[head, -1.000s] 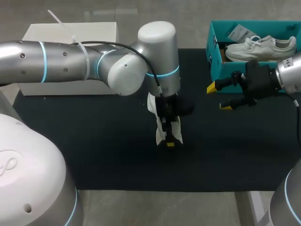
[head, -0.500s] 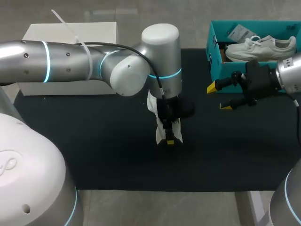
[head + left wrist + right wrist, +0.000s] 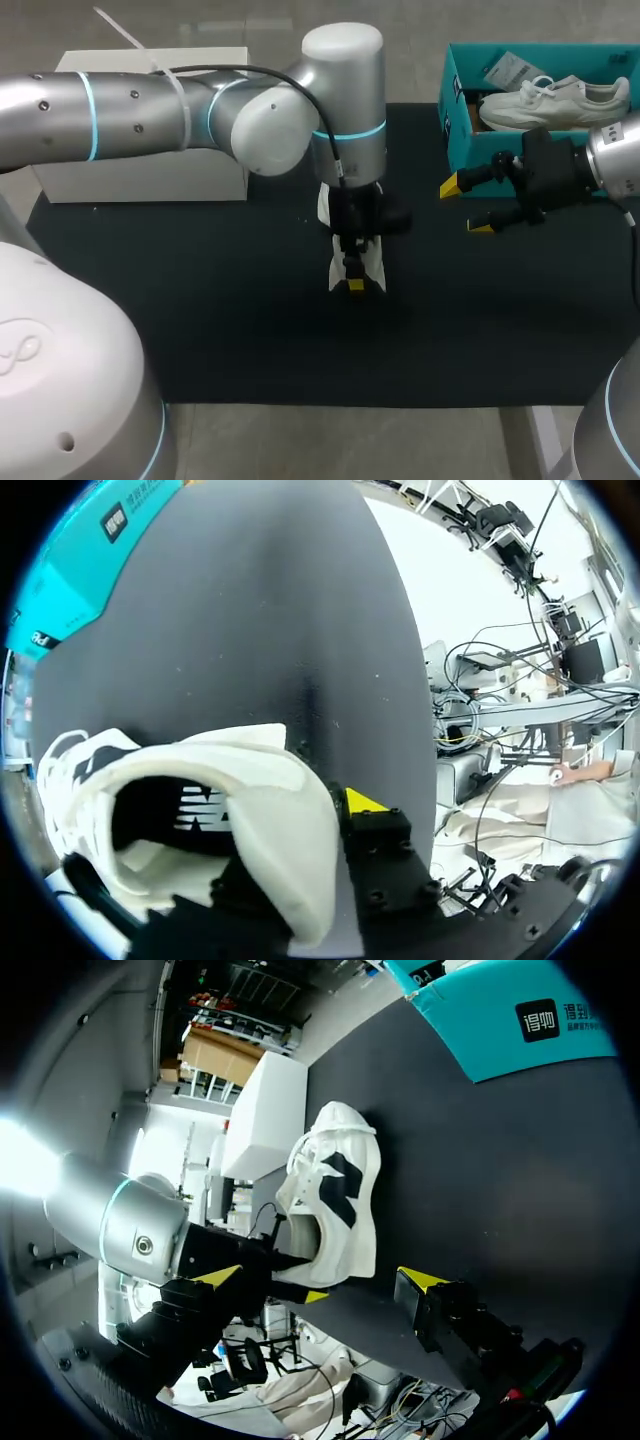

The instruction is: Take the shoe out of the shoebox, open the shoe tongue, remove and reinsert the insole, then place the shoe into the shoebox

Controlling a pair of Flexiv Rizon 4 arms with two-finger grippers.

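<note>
Fingers of your left gripper (image 3: pixel 320 830) clench the shoe's (image 3: pixel 190 780) heel wall, and the shoe hangs from them above the mat (image 3: pixel 200 300). Your right gripper (image 3: pixel 465 207) hangs released. Expect a light shoe with a soft upper, so hold it by the stiffer heel.

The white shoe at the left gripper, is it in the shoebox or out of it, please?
Out: the white shoe is at the left gripper, over the black mat, apart from the teal shoebox.

Overhead light is bright and even; left arm (image 3: pixel 130 110) shell shows soft sheen, dark surface (image 3: pixel 200 330) reads matte, glare flares in right wrist view.
</note>
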